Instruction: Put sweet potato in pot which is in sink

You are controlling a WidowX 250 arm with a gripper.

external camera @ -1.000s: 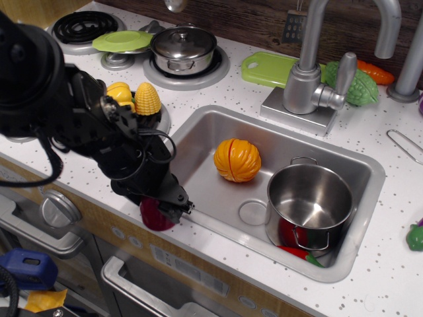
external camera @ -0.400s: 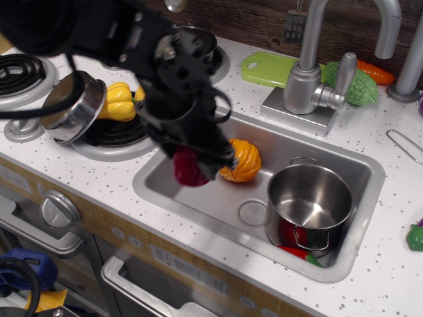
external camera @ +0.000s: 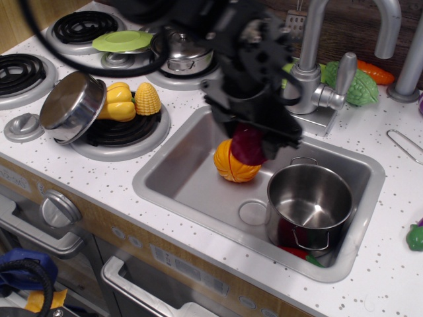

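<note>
Since the earlier frame the arm has swung right across the sink (external camera: 198, 172), carrying its load toward the pot (external camera: 309, 201). That pot stands empty in the basin's right half. Clamped in the gripper (external camera: 254, 142), the sweet potato (external camera: 247, 146) hangs above the orange ball (external camera: 231, 163), apparently not touching it. Transport is underway; next, travel right over the pot's mouth, then lower and release.

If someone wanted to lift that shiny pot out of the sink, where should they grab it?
Probably by the rim of the pot, coming straight down from above: it stands upright and open in the sink, with its rim exposed. Its loop handle looks too small to pinch easily.
</note>
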